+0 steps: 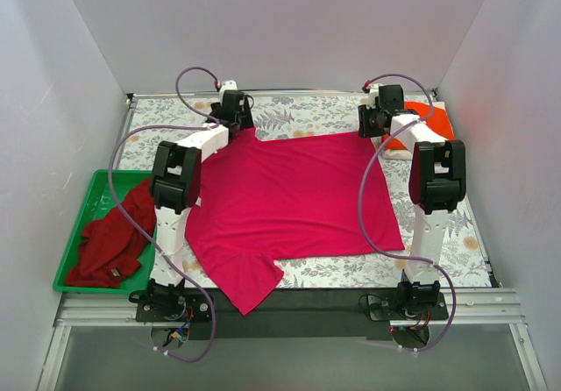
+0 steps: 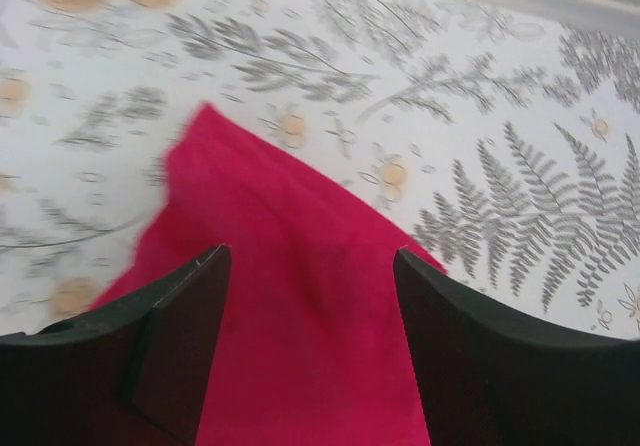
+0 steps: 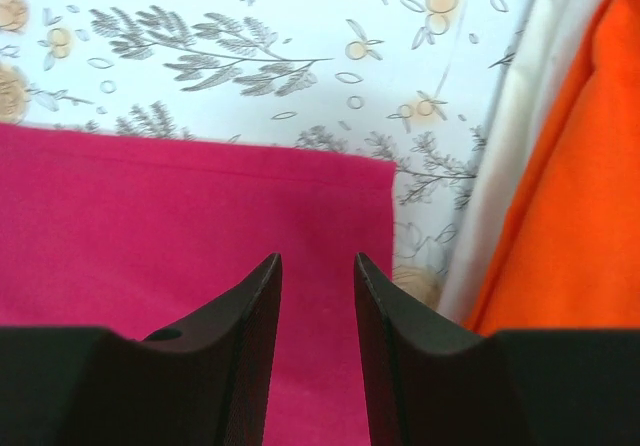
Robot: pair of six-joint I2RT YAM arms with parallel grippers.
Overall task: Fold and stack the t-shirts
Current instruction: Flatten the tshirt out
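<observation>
Tabletop (image 1: 307,110), floral print. Pink tee (image 1: 294,202) lies spread flat across the middle of the top view. Its body runs roughly left to right and is a little skewed. One sleeve sticks out at lower centre-left.

The tee's far edge runs left to right, with one arm at each end.
- Left end effector (image 1: 233,112) sits over the upper-left corner.
- Right end effector (image 1: 377,117) sits over the upper-right corner.
- Each arm is nearest its own corner, and the cloth lies below and toward the bottom of frame from both.
- Judgement: the coming move turns on both pinching that far edge together.

Green tray (image 1: 92,185) at left edge holds the dark red tee (image 1: 110,238), crumpled. Orange tee (image 1: 429,121) sits folded at upper right, just beside the right end effector. In the right wrist view a white tee (image 3: 510,126) shows along its edge.

Left wrist view: fingers (image 2: 190,306) spread wide, the pointed pink corner in the gap beneath them. Nothing is pinched.

Right wrist view: fingers (image 3: 250,326) stand close, a narrow gap between them. The straight stitched edge and square corner lie just past the tips, and no cloth looks gripped.

Hard to make out:
- Whether either set of tips touches the cloth.
- The left arm covers the tee's left edge.
- Collar and second sleeve are not seen.
- Left wrist view is blurred.
</observation>
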